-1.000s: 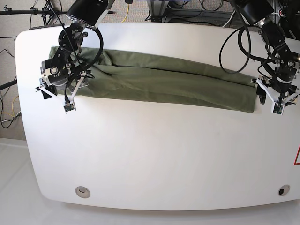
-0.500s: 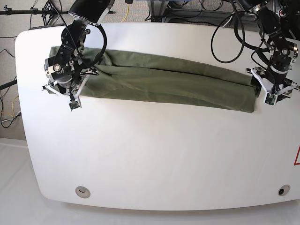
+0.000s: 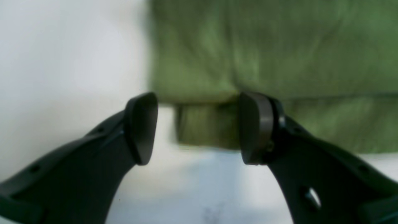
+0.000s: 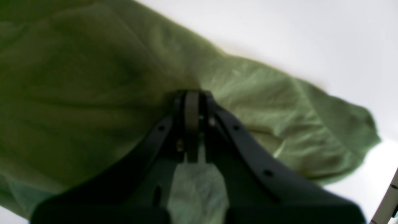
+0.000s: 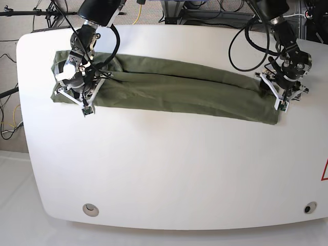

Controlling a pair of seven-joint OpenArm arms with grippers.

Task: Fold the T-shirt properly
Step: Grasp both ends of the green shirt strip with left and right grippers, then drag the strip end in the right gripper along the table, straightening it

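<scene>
The olive-green T-shirt [image 5: 174,89] lies as a long narrow band across the back of the white table [image 5: 169,164]. In the base view my right gripper [image 5: 77,88] is down on the band's left end. In the right wrist view that gripper [image 4: 191,130] is shut, and the T-shirt [image 4: 77,77] puckers around its tips. My left gripper [image 5: 279,92] is at the band's right end. Seen from the left wrist, it [image 3: 197,127] is open, and a folded corner of the T-shirt [image 3: 248,46] lies between and just beyond its pads [image 3: 141,127].
Two round holes [image 5: 90,209] [image 5: 308,208] sit near the table's front edge. Cables and stands [image 5: 205,13] run behind the back edge. A red mark [image 5: 325,171] shows at the far right. Both arms reach in from the back.
Both grippers moved down onto the band's two ends, the left one inward from beside it. The right gripper went from open to shut on the left end. The left gripper stayed open.
</scene>
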